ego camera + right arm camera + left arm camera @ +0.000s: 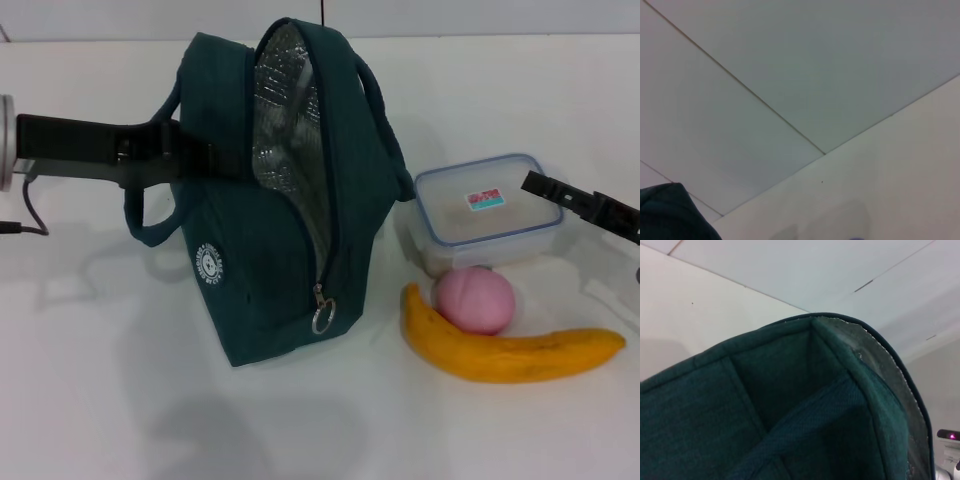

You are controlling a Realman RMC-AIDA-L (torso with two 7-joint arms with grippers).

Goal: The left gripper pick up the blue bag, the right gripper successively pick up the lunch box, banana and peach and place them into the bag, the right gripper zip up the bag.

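The blue bag (270, 270) stands upright at the centre of the head view. Its top gapes open and shows the silver lining, and the zipper ring (321, 318) hangs at the front. My left gripper (205, 160) reaches in from the left and is shut on the bag's upper side by the handle. The left wrist view is about half filled with the bag's fabric (765, 405). Right of the bag lie the lunch box (487, 215), the peach (475, 300) in front of it, and the banana (510, 355) nearest me. My right gripper (585, 205) hovers over the lunch box's right end.
Everything rests on a white table (100, 400). A black cable (25, 215) trails at the far left. A corner of the bag (670, 215) shows in the right wrist view, which otherwise shows only wall and table.
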